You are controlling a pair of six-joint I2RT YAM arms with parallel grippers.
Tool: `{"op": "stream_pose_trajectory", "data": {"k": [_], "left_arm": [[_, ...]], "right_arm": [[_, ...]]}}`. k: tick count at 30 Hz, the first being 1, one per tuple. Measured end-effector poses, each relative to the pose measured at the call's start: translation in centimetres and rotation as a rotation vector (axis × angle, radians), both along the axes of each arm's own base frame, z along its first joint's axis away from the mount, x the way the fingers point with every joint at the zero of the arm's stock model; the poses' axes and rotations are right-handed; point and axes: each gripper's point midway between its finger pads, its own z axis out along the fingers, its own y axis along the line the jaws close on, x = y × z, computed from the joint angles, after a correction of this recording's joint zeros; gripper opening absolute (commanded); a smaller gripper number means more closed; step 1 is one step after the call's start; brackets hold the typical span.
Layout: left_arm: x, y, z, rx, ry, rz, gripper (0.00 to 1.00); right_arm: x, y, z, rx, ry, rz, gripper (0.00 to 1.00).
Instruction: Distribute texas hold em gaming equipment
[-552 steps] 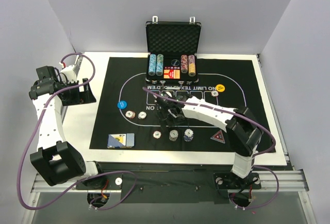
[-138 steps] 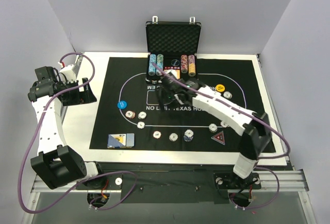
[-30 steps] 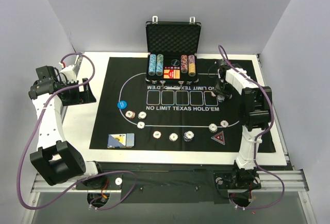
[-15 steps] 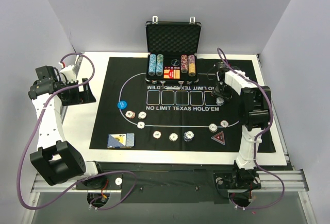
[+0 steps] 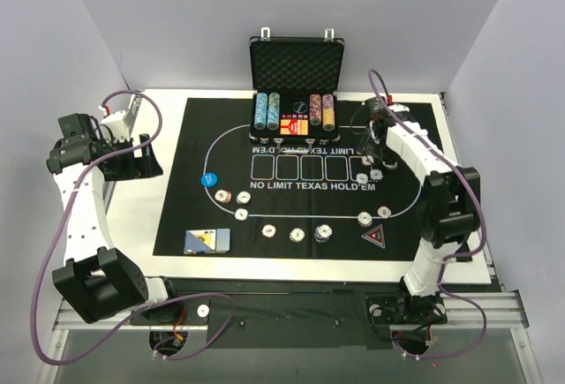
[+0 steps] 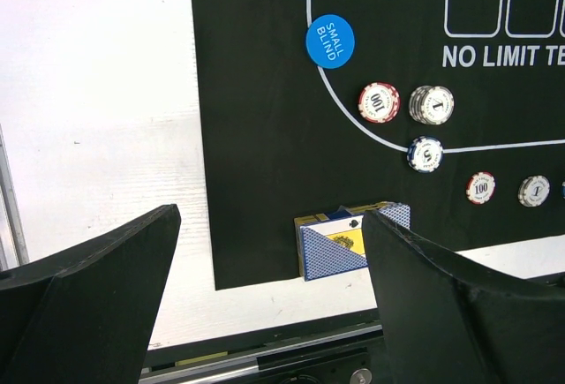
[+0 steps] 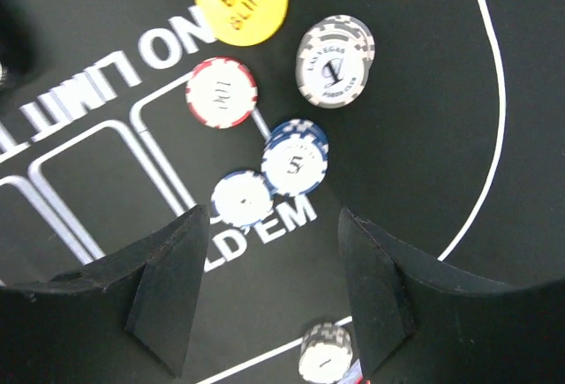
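My right gripper (image 5: 372,139) hangs open and empty above the right rear of the mat; in the right wrist view (image 7: 274,216) its jaws stand wide apart. Below it lie the yellow "BIG BLIND" disc (image 7: 241,0), a grey chip stack (image 7: 335,59), a red chip (image 7: 221,91) and two blue chips (image 7: 296,159). My left gripper (image 5: 132,159) is open and empty off the mat's left side. The card deck (image 6: 349,243) lies at the mat's near left corner (image 5: 207,240). The blue disc (image 5: 208,179) and the triangular marker (image 5: 374,236) lie on the mat.
The black case (image 5: 296,79) with chip columns stands open at the back. More chips (image 5: 297,235) lie along the white curve near the front. The black mat (image 5: 177,216) covers most of the white table (image 5: 141,225). Grey walls stand left and right.
My right gripper has moved right and back to above the chips by the yellow disc, and its elbow has swung right. The chips stay on the mat. The left arm has not moved.
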Motion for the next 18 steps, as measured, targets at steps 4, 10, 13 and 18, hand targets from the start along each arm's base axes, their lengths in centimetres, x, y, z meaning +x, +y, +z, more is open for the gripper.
{"op": "stream_pose_trajectory", "data": {"k": [4, 10, 13, 18], "left_arm": [[-0.1, 0.1, 0.3, 0.005, -0.010, 0.002, 0.96], [-0.2, 0.1, 0.5, 0.009, -0.018, 0.004, 0.96], [-0.2, 0.1, 0.6, 0.010, -0.019, 0.004, 0.96], [-0.3, 0.1, 0.6, 0.010, -0.018, 0.004, 0.96]], "right_arm": [[-0.2, 2.4, 4.4, 0.007, -0.112, 0.062, 0.56], [-4.0, 10.1, 4.6, 0.039, -0.105, 0.306, 0.68], [-8.3, 15.2, 2.1, 0.064, -0.017, 0.506, 0.70], [-14.5, 18.7, -1.0, 0.089, 0.113, 0.706, 0.72]]}}
